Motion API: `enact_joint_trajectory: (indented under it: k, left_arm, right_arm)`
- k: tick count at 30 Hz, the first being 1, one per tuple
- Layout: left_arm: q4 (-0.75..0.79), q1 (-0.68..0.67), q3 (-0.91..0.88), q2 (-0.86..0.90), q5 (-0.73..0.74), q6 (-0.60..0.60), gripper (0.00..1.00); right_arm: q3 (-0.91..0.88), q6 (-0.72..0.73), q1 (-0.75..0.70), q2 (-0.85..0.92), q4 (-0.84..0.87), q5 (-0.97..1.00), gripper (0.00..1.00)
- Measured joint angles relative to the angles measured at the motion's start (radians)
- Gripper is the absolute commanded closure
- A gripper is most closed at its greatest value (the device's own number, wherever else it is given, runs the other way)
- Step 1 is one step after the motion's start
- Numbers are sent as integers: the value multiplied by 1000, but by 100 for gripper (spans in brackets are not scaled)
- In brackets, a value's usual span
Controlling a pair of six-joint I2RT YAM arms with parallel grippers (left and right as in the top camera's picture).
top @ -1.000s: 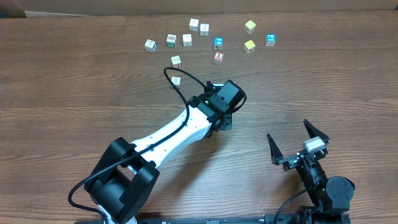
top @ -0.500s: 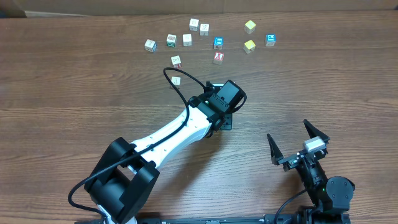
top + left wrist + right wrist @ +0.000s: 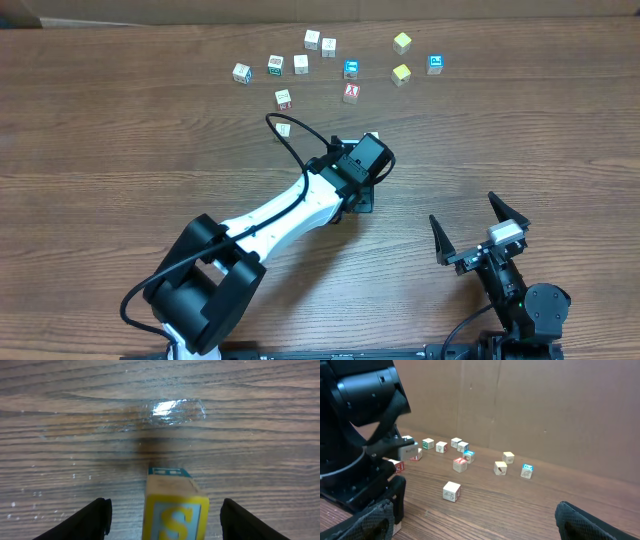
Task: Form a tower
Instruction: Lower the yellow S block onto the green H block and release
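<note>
The tower point(image 3: 175, 510) shows in the left wrist view as a cube with a yellow-framed S face and a pale top; a teal edge peeks out behind it. How many cubes it holds I cannot tell. My left gripper point(image 3: 167, 522) is open around it, and both black fingers point(image 3: 95, 520) stand clear of its sides. From overhead the left gripper point(image 3: 358, 175) hides the tower. My right gripper point(image 3: 465, 212) rests open and empty near the table's front edge, and its mesh-covered fingers point(image 3: 590, 520) frame bare wood.
Several loose cubes point(image 3: 351, 69) lie scattered along the far side, two of them yellow point(image 3: 401, 74). One pale cube point(image 3: 451, 491) sits just beyond the left gripper point(image 3: 397, 500). A cardboard wall point(image 3: 530, 405) backs the table.
The left gripper has opened and let go of the cube. The arm has sunk slightly, and a pale cube now shows at its far side. The right arm has not moved.
</note>
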Motion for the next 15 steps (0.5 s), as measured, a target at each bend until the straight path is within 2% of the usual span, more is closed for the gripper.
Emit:
enact_joint_trajectory:
  k: [4, 15]
  left_arm:
    - [16, 0, 0, 13, 0, 0, 42]
    - [20, 0, -1, 43, 11, 0, 53]
  right_arm:
    - [0, 0, 0, 0, 0, 0, 0]
    - [0, 0, 0, 0, 0, -1, 0]
